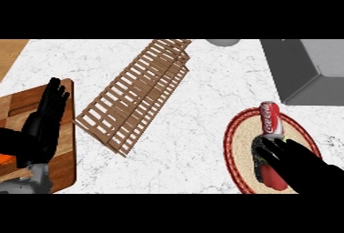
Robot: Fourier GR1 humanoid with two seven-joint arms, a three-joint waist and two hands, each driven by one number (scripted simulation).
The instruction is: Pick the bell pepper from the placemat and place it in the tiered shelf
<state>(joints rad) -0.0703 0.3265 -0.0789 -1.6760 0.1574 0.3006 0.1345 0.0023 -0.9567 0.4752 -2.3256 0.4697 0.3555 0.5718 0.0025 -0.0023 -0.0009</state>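
The white tabletop (201,113) carries a slatted wooden shelf (138,93) lying aslant at the middle, well apart from the round placemat (235,136) at the right. A grey box (312,68) sits at the far right and a wooden board (67,150) at the left. The left robot hand (46,120) rests over the board, fingers straight. The right robot hand (299,161) covers the red pepper (270,176) on the placemat; whether it grips cannot be told. A cola can (271,117) lies just beyond the pepper.
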